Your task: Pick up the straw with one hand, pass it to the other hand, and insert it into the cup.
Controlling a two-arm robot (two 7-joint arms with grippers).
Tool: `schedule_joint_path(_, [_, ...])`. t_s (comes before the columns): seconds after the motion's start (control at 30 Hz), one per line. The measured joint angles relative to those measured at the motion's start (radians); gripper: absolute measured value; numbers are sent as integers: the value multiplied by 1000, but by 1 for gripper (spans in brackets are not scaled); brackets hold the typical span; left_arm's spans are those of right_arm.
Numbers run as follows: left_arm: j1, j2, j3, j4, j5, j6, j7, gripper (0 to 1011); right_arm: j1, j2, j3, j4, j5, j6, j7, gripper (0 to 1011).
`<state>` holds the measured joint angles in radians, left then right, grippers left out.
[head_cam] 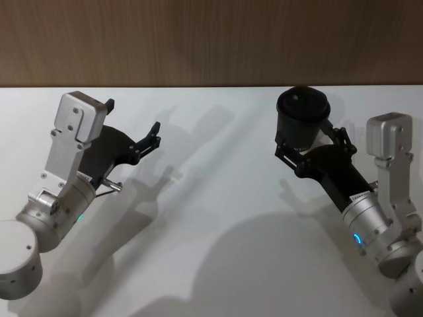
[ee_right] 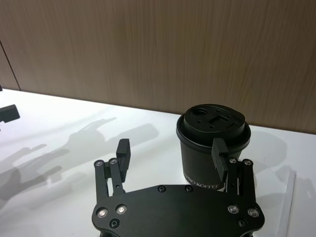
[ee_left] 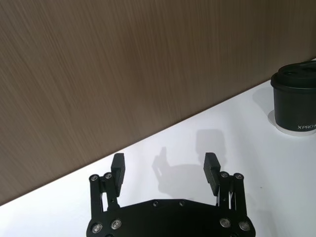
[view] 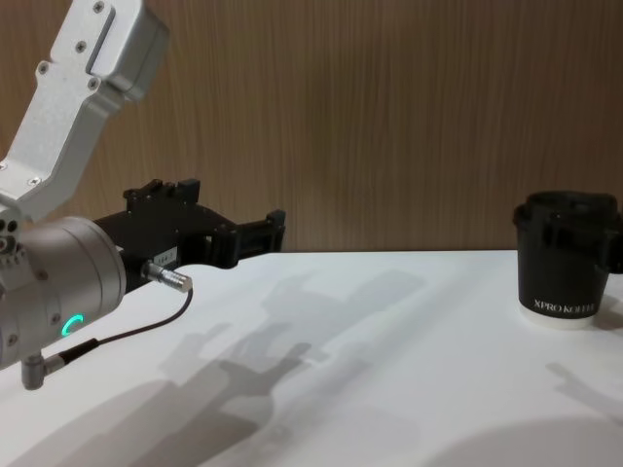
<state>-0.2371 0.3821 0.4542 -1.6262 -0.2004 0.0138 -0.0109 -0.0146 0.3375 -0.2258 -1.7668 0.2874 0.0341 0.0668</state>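
step in hand: step one, picking up the straw, not yet done. both pincers are released and carry nothing.

positions, taken from the cup (ee_right: 200, 153):
- the cup stands upright, lid on, on the white worktop (head_cam: 218, 251), close to the wooden wall behind it.
- the right pincer (ee_right: 171, 148) hangs just beside the cup on its near side, fingers spread, one finger in front of the cup wall.
- the left pincer (ee_left: 164, 160) hovers well apart from the cup, to its left, fingers spread.
- the straw (ee_right: 290, 196) is judged to be the faint pale line lying flat just beside the cup; this is not certain.

next move, as judged: bring one pincer low over the straw, fingertips almost on the worktop, and close across the thin tube without nudging the cup.

count: one cup, one likely straw, two pincers, one dark cable (view: 127, 331) on the left arm.
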Motion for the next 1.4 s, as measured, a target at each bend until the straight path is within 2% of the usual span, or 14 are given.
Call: schedule_joint_path(1.4, [0,0,0,0,0,0,0,1003,0,0,0,0,0,0,0,1001])
